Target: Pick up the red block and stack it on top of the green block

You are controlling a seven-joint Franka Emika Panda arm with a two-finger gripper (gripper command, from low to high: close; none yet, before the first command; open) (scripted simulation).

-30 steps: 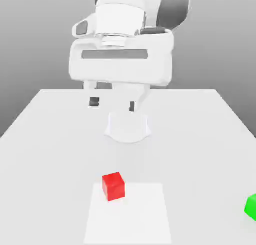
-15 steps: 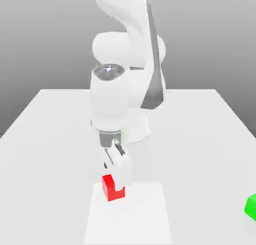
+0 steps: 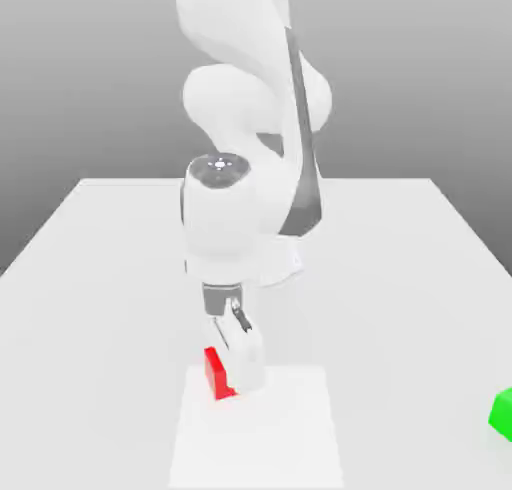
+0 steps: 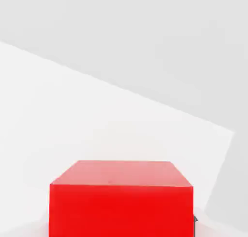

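Note:
The red block (image 3: pixel 214 371) sits on the table near the front, on a paler square patch (image 3: pixel 290 428). My gripper (image 3: pixel 236 376) has come straight down over it, and its white finger (image 3: pixel 245 358) covers most of the cube, leaving a red sliver on the exterior view's left. The gripper is shut on the red block. In the hand view the red block (image 4: pixel 121 202) looms large and very close. The green block (image 3: pixel 503 414) rests at the edge of the exterior view's right, well apart from the gripper.
The white table (image 3: pixel 100 278) stretches wide around the blocks. The arm's base (image 3: pixel 282 263) stands at the back middle of the table, behind the gripper. A grey wall lies beyond the far edge.
The arm swung down from high above the table onto the red block. The fingers then shut on the cube. Neither block has shifted.

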